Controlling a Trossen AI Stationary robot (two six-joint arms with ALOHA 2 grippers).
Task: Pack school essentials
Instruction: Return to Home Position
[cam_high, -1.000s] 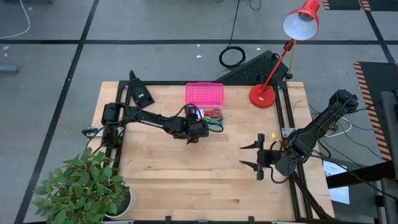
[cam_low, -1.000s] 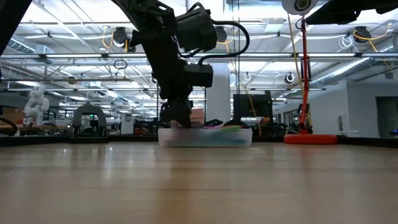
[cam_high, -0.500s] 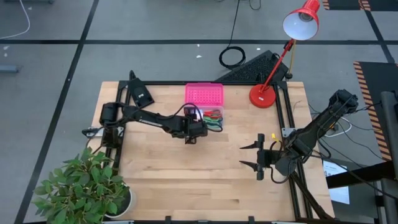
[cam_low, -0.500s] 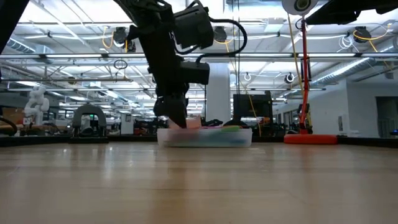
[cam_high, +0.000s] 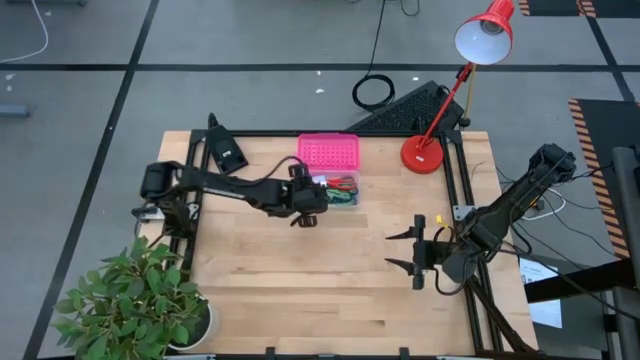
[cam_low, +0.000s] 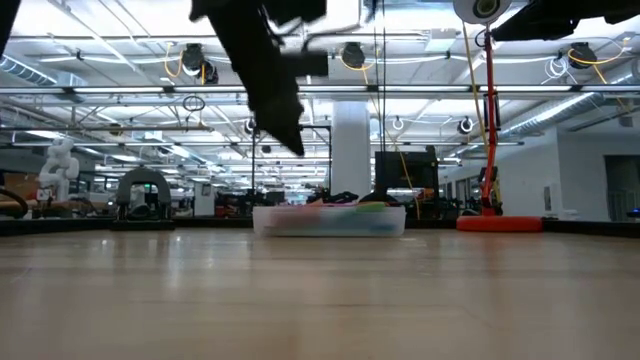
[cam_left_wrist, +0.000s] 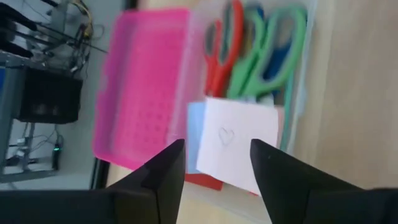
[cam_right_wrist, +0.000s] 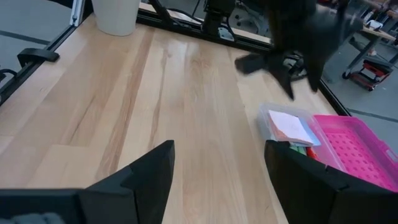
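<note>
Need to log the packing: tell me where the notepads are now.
The notepads lie inside the clear box, beside the scissors, next to the pink lid, under the open left gripper.

**Your workspace and the hall around it**

You're working on a light wooden table (cam_high: 300, 260) edged by a black frame, standing on grey floor (cam_high: 90, 130) crossed by dark tape lines. A leafy potted plant (cam_high: 135, 300) sits at one corner, a red desk lamp (cam_high: 450, 90) at another. A coiled black cable (cam_high: 373, 92) lies beyond the table. Across it you see a bright hall, with ceiling trusses (cam_low: 500, 95) and a white column (cam_low: 350, 150).
</note>
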